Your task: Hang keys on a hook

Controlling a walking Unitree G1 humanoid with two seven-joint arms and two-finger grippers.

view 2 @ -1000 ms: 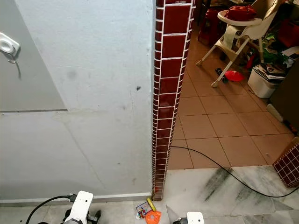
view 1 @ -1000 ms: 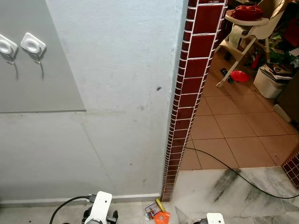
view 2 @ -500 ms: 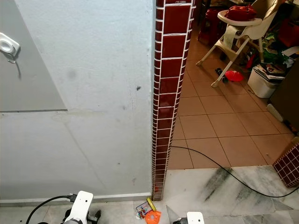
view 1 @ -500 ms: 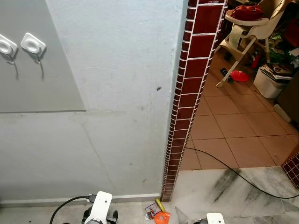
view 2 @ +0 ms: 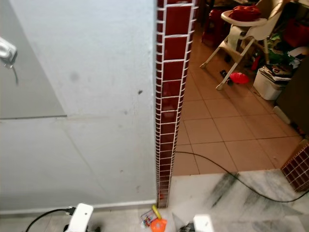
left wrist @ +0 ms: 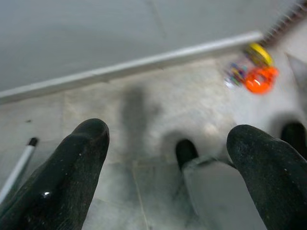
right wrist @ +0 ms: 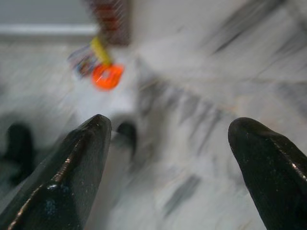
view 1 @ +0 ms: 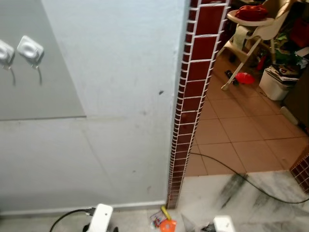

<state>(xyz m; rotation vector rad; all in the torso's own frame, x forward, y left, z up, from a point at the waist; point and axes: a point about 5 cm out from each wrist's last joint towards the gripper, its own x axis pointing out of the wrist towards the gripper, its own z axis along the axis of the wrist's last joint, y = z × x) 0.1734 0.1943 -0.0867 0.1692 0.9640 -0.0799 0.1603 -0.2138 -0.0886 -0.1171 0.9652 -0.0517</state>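
Left eye view shows your keys (view 1: 164,221) lying on the floor by the brick column (view 1: 190,104), hooks (view 1: 30,50) high on the wall. Both your left gripper (left wrist: 165,165) and right gripper (right wrist: 168,165) hang with fingers spread.

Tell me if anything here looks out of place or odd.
Yes. The keys, with an orange and yellow tag, lie on the floor at the foot of the red tiled pillar, far below the hooks on the wall. A black cable trails across the floor.

Head eyes look down along the wall (view 1: 125,96); both wrist cameras face the floor keys (left wrist: 249,72)
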